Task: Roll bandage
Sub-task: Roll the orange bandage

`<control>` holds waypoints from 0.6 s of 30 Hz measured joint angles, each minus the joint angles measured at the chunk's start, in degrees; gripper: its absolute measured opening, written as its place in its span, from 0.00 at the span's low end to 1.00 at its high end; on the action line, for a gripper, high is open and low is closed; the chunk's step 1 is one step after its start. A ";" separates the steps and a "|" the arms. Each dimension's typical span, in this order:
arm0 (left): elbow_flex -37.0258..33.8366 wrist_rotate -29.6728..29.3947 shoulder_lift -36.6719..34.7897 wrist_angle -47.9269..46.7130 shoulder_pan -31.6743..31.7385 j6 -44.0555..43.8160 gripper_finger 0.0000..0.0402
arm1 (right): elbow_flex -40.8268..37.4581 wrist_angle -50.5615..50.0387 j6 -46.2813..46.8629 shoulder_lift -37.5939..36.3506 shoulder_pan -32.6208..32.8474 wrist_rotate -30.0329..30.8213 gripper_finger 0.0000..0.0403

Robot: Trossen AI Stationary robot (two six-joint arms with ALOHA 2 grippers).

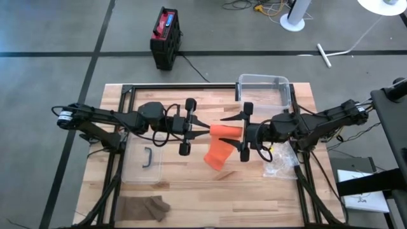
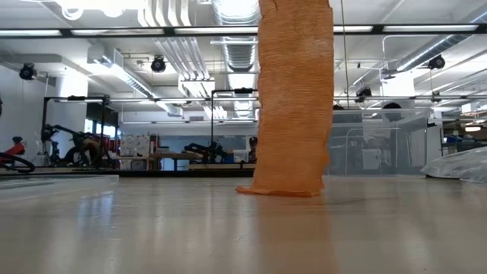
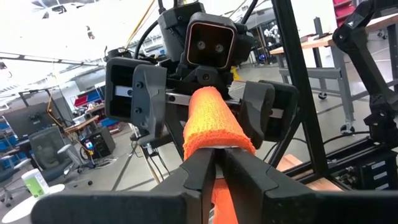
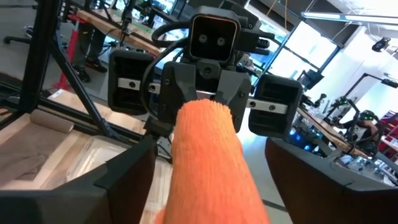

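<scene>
The orange bandage is partly wound into a roll held level above the table's middle. Its loose tail hangs down, and its lower end rests on the wood. My left gripper comes from the left and is shut on the roll's left end. My right gripper faces it from the right, open. Its fingers stand on either side of the roll's right end, with a gap showing on both sides. My left gripper pinches the roll's left end between its two fingers. The fingers come level from the table's left and point along the roll's axis. The roll is lifted clear and lies level, and the tail hangs slack below it down to the table.
A clear plastic bin stands at the far edge behind the right gripper. A clear lid with a dark handle lies left of centre. A brown cloth lies at the near left, and crumpled clear wrapping at the right.
</scene>
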 joint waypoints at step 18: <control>0.04 -0.17 -5.89 -2.65 2.20 0.15 0.09 | -0.40 -14.00 6.87 -10.43 2.88 3.03 0.84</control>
